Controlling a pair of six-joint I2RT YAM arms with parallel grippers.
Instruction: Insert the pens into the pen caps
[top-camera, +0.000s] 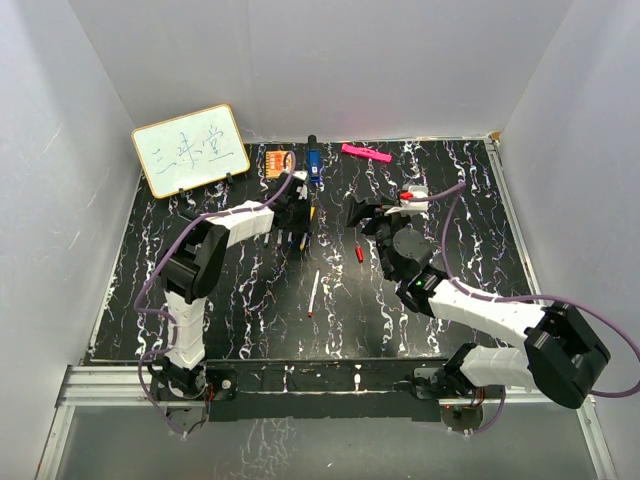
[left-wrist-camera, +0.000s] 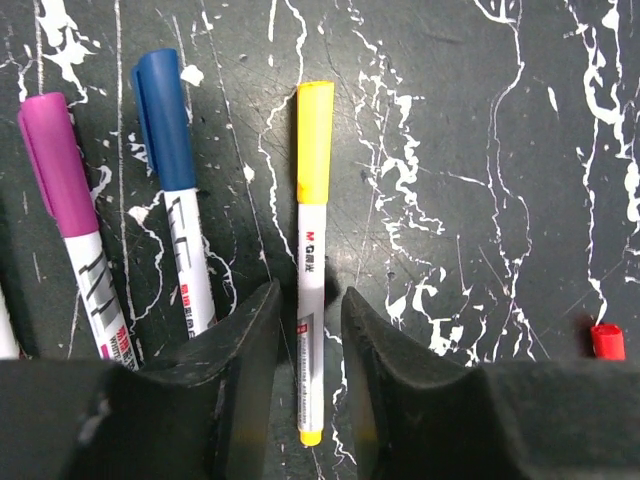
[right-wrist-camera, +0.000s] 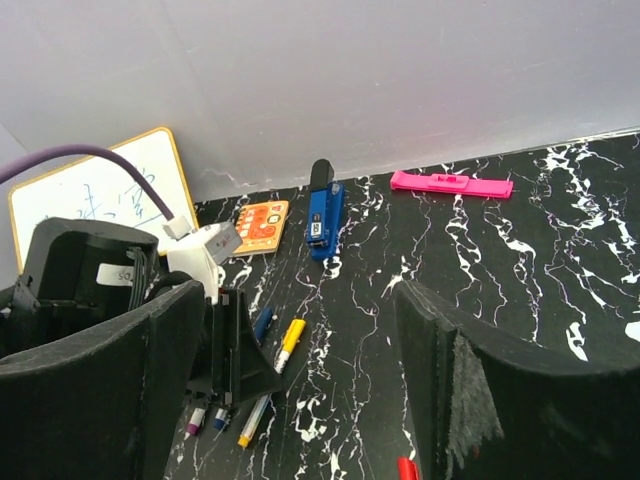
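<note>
We see the left tool (left-wrist-camera: 310, 310) slightly parted astride the yellow-capped pen (left-wrist-camera: 313, 250), lying on the desk (left-wrist-camera: 480, 150) beside the blue-capped pen (left-wrist-camera: 175, 200) and the purple-capped pen (left-wrist-camera: 70, 220), while the right tool (right-wrist-camera: 300, 330) hangs wide open, holding nothing.

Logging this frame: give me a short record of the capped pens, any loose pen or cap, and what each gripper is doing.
capped pens: yellow-capped pen, blue-capped pen, purple-capped pen, lying side by side
loose pen: white pen with a red end, lying apart from the others
loose cap: red cap
left gripper: jaws straddle the yellow-capped pen, narrow gap on each side
right gripper: wide open, empty, high above the table
</note>
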